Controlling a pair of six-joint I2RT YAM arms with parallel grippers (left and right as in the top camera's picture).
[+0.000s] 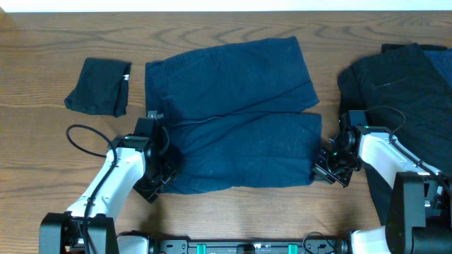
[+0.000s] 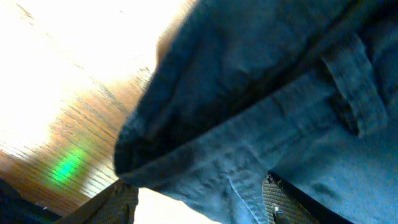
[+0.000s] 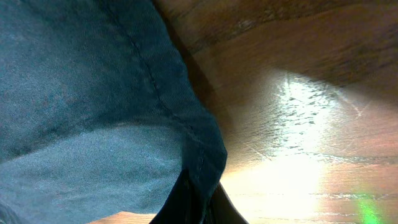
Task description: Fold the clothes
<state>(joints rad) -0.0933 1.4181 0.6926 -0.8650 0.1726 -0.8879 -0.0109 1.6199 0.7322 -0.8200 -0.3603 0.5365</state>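
Note:
The navy blue shorts [image 1: 233, 113] lie spread flat in the middle of the table, waistband to the left and legs to the right. My left gripper [image 1: 161, 175] is at the near-left waistband corner. In the left wrist view its fingers [image 2: 199, 208] stand apart with the navy waistband [image 2: 261, 124] between them. My right gripper [image 1: 322, 169] is at the near-right leg hem, and in the right wrist view it is pinched shut [image 3: 200, 208] on the navy hem [image 3: 112, 112]. A folded black garment [image 1: 97, 87] with a small white tag lies at the far left.
A loose pile of black clothes [image 1: 399, 77] lies at the right edge, just beyond my right arm. The wooden table [image 1: 42, 148] shows on the left and along the front. The table's back edge runs along the top of the overhead view.

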